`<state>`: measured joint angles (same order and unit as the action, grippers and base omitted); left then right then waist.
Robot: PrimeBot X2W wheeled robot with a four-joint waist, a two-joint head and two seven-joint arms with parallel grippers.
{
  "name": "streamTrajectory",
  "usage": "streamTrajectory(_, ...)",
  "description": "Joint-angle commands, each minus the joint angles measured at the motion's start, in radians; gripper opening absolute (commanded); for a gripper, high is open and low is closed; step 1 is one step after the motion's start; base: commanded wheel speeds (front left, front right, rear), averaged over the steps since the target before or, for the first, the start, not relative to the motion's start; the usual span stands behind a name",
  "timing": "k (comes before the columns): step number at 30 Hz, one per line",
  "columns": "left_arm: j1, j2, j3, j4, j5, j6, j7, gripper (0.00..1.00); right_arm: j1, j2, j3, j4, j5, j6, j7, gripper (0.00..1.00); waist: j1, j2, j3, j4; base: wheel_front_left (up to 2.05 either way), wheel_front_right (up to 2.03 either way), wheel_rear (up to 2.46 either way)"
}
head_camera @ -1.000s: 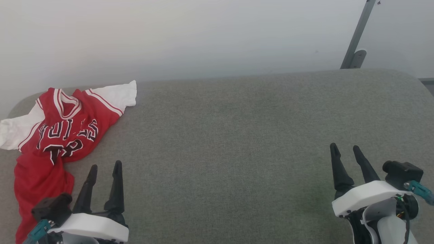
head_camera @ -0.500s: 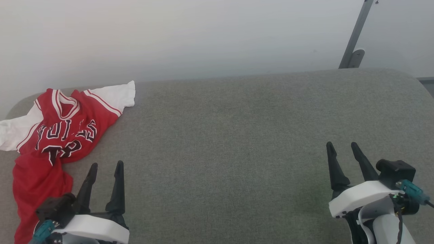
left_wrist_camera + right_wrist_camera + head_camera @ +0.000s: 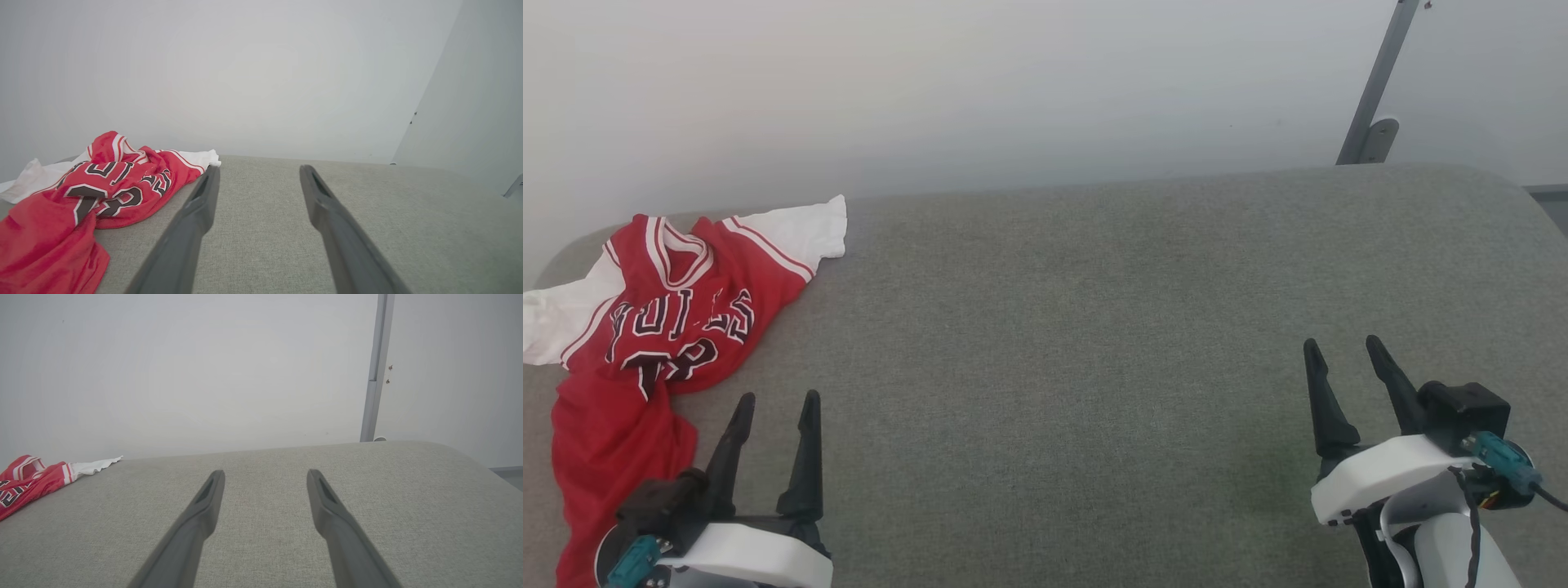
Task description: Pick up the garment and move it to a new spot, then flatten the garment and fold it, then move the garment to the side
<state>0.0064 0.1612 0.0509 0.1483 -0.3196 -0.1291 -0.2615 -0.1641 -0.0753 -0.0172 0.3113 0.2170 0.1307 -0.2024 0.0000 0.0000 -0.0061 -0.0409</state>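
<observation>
The garment [image 3: 662, 327], a red jersey-style shirt with white sleeves and black lettering, lies crumpled at the far left of the grey padded surface [image 3: 1094, 343]. Its lower part trails toward the near left edge. My left gripper [image 3: 776, 400] stands open at the lower left, just right of the garment's red tail, not touching it. In the left wrist view the garment [image 3: 81, 204] lies left of my left gripper [image 3: 259, 168]. My right gripper [image 3: 1339, 343] stands open at the lower right, far from the shirt. In the right wrist view my right gripper [image 3: 265, 473] is empty and the garment [image 3: 28, 477] shows at the far left.
A plain pale wall [image 3: 1013, 90] runs behind the surface. A grey metal post [image 3: 1376, 90] leans at the back right. The surface's rounded right corner [image 3: 1523, 196] drops away beside the right arm.
The head view has shifted slightly, so everything sits a little further left. Both grippers stay open; the right one has edged a little left and forward. The garment lies as before.
</observation>
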Motion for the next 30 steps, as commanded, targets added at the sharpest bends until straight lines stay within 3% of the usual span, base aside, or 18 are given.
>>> streamTrajectory(1, 0.009, 0.004, 0.003, -0.003, 0.001, -0.002, -0.005, 1.00, -0.004, 0.000, -0.001, -0.005, -0.001, 0.000, -0.006, 1.00, 0.0000, 0.0000, 0.000, 0.000, 0.00, 0.00, 0.00)
streamTrajectory(17, -0.011, -0.003, 0.029, 0.024, -0.009, -0.002, -0.005, 1.00, 0.000, 0.003, -0.002, -0.009, 0.006, 0.000, -0.006, 1.00, 0.0000, 0.0000, 0.002, 0.011, 0.00, 0.00, 0.00)
streamTrajectory(30, -0.012, 0.000, 0.123, 0.023, -0.003, -0.001, -0.005, 1.00, 0.002, -0.010, 0.037, -0.008, 0.019, 0.000, 0.004, 1.00, 0.0000, 0.0000, -0.015, 0.120, 0.00, 0.00, 0.00)
